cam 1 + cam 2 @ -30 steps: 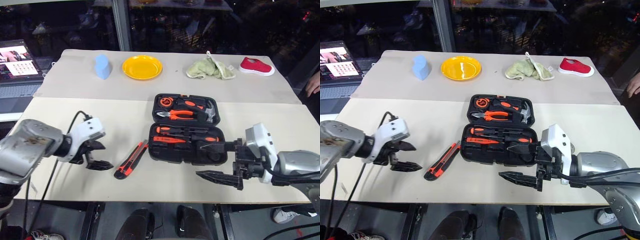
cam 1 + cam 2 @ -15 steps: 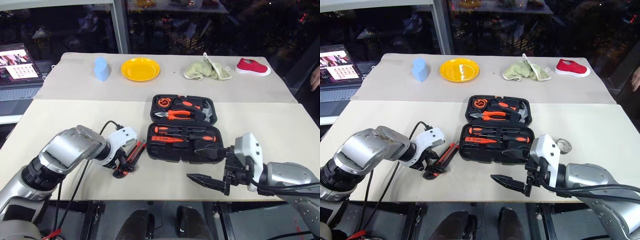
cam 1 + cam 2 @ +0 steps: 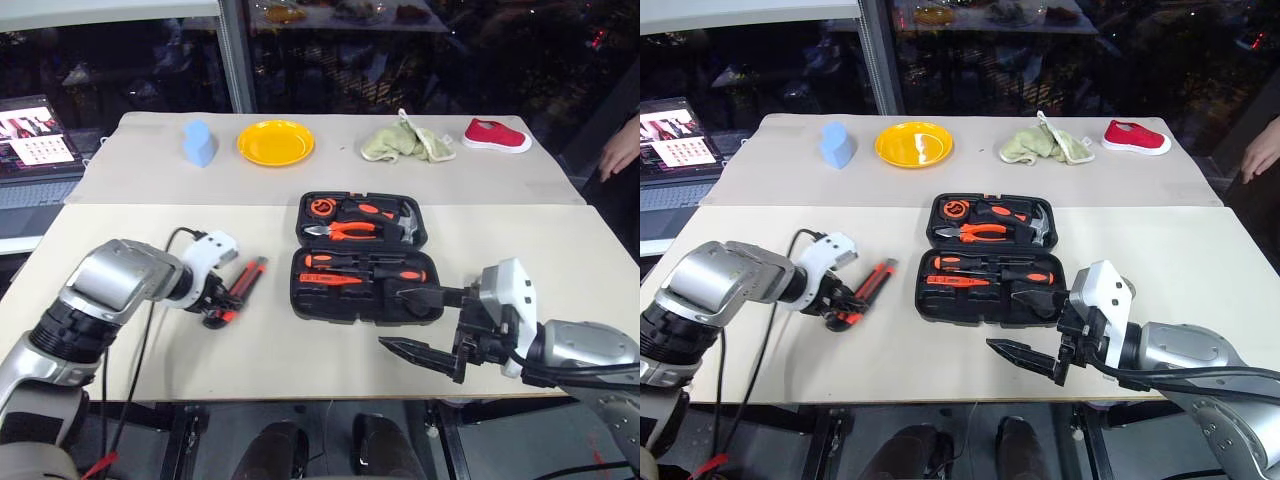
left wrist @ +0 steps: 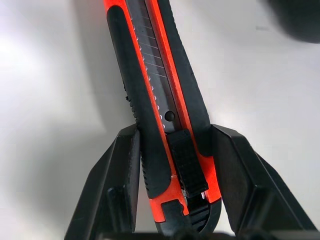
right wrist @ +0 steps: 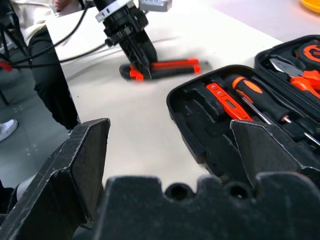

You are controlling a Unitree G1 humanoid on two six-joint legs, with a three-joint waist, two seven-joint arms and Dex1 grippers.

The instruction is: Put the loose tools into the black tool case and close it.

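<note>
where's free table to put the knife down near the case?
Bare strip between utility knife and black tool case. Open table right of the case, and between it and the yellow plate. Crowded in front of the case: right gripper there.

Robot test lab at night, paper-covered tables [image 3: 520, 250], dark glass wall [image 3: 400, 60]; laptop [image 3: 35, 135] alongside, assorted props

Blue block [image 3: 199, 144], yellow plate [image 3: 275, 143] — green cloth [image 3: 408, 143], red shoe [image 3: 496, 136], laptop [image 3: 32, 135]
</note>
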